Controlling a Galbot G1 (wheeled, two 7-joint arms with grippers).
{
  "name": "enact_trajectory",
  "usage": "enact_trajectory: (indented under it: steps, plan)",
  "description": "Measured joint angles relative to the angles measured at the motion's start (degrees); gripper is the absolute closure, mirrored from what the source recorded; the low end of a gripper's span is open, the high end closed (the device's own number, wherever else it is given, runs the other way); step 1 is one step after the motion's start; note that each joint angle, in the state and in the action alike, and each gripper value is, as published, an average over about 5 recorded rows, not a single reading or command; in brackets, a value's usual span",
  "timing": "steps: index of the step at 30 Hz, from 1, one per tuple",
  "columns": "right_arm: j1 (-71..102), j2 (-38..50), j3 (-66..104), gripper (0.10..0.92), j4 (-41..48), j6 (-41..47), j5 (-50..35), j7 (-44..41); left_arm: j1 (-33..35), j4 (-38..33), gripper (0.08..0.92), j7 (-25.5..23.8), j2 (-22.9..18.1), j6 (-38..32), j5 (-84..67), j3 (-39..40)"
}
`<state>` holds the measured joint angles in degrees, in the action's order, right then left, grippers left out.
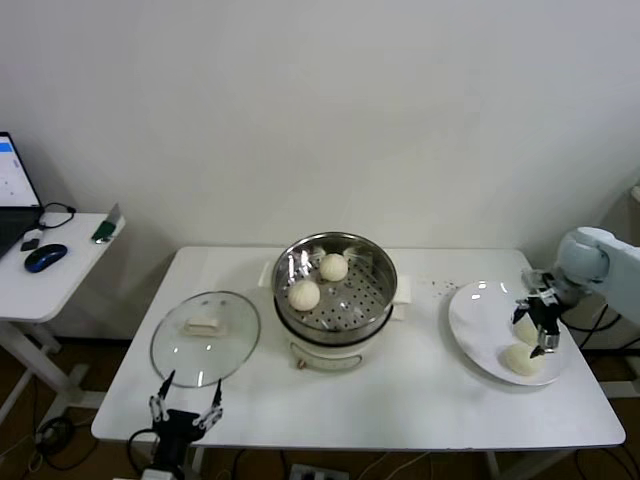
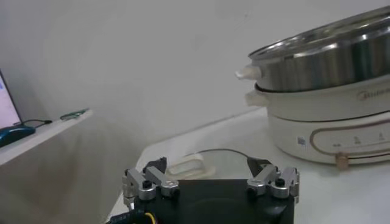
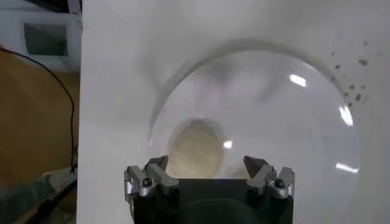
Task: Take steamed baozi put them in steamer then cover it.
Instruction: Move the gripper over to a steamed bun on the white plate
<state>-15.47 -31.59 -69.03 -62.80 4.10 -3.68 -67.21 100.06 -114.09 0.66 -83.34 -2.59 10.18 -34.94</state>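
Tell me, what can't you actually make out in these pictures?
- Head view: the right gripper covers part of one baozi on the plate.
- Right wrist view: that gripper's own body hides the near side of the baozi under it.
- Left wrist view: the steamer shows its wall only; its inside is hidden, and the left gripper covers most of the glass lid.

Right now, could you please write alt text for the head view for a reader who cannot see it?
On a white table, a steel steamer holds two baozi; its glass cover lies to the left. The right gripper, jaws open, hovers over a white plate with two more baozi; the left gripper waits open at the table's near edge.
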Motion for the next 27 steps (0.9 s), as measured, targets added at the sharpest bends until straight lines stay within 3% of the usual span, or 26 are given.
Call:
enact_trajectory:
  steps: [15,27]
  plan:
    - [8.0,-3.2,6.1,0.203,5.2,-1.4,5.0,-0.1,-0.1,0.9,0.177,0.1,-0.4,-0.2,0.6,-0.5]
    - [10.6,-5.4,8.8,0.265,8.3,-3.1,8.0,-0.4,-0.1,1.4,0.177,0.2,-0.6,-0.3,1.0,-0.3]
